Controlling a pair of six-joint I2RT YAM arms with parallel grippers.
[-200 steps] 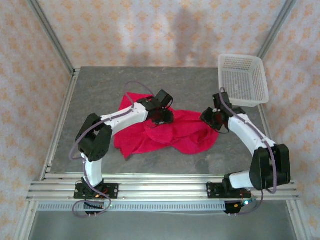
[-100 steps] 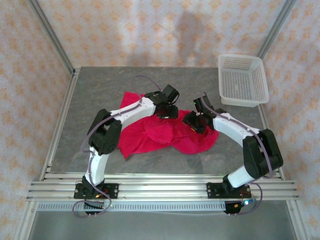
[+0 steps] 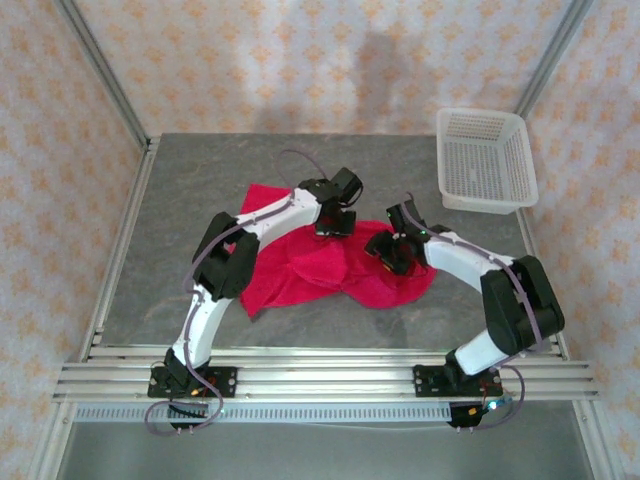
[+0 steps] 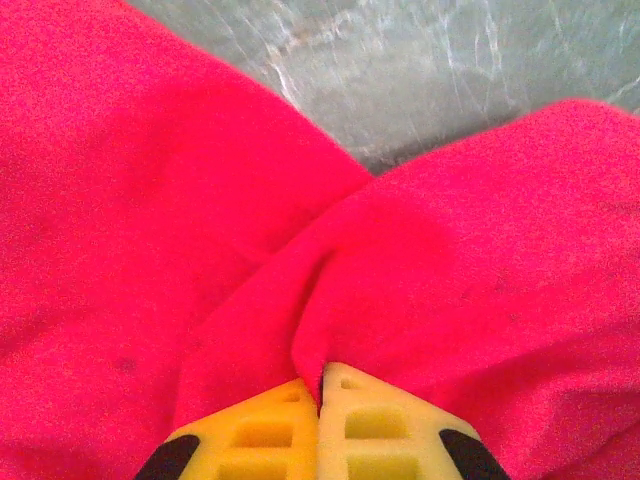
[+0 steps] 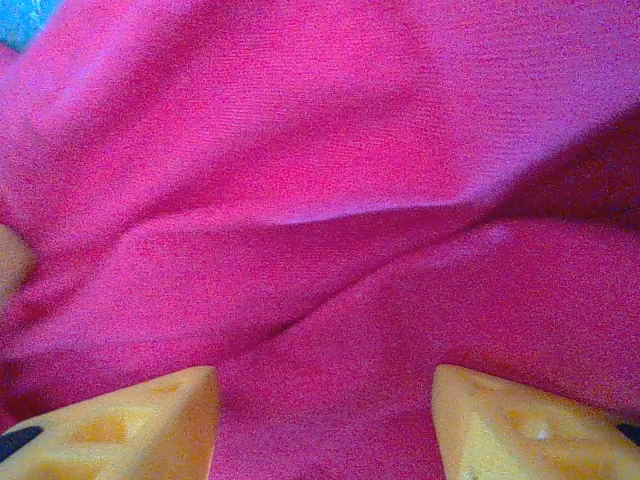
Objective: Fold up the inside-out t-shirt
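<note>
The red t-shirt [image 3: 290, 275] lies rumpled at the middle of the grey tabletop [image 3: 190, 190], spread flattest toward the near left and bunched under both arms. The right pincer [image 3: 392, 250] hangs low over the shirt's right part. In the right wrist view this pincer [image 5: 325, 405] stands wide, cloth folds between its yellow fingers [image 5: 160, 420]; whether the tips press the cloth is hard to tell. Just beyond, the left pincer [image 3: 336, 222] sits at the shirt's far edge. In the left wrist view, it [image 4: 320, 385] is closed narrow, nipping a raised ridge of red cloth. A white basket [image 3: 485, 160] sits at the far right corner.
</note>
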